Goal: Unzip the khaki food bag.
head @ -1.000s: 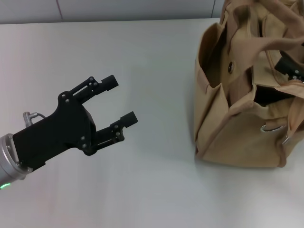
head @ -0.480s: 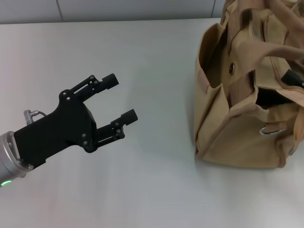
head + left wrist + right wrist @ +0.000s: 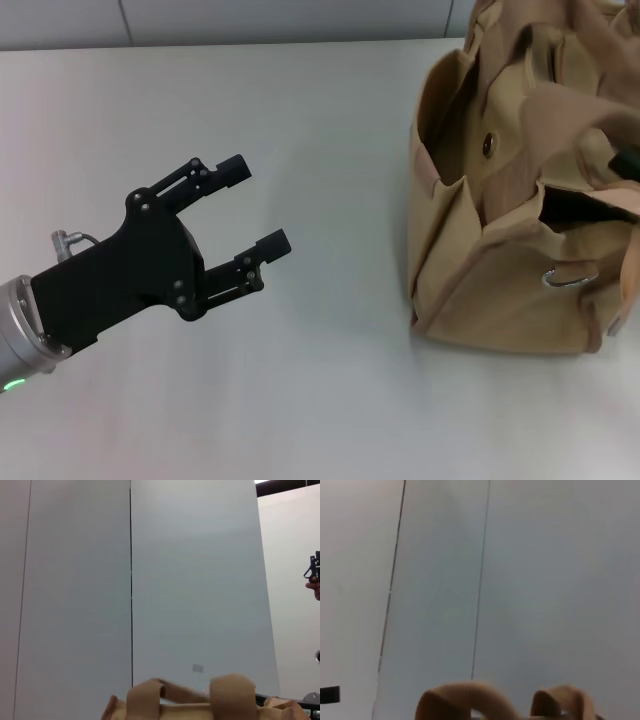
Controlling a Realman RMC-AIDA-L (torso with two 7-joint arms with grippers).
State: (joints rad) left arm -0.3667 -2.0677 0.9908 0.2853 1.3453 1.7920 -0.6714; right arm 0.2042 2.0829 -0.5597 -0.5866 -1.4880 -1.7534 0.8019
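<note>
I see the khaki food bag (image 3: 520, 200) sitting at the right of the white surface (image 3: 300, 120), top gaping. My left end effector (image 3: 245, 215) hovers well apart, fingers spread wide. The right end effector's state I cannot tell.

The flat white bench (image 3: 320, 120) lies bare between the black two-fingered left claw (image 3: 252, 212), which hovers with its fingers spread wide on the left side, and the boxy tan canvas khaki food bag (image 3: 500, 290) on the right side; that stretch is open for a pass. The bag's side pocket (image 3: 440, 130) gapes toward the left claw and its two wide webbing handles (image 3: 560, 100) arch over the top, crowding the way down to the dark opening (image 3: 575, 205). A small black part of the right claw (image 3: 628, 160) shows at the frame edge among the handles, taking up room above the bag. Both wrist views show handle loops (image 3: 465, 702) rising close before a plain pale wall (image 3: 195, 580).
</note>
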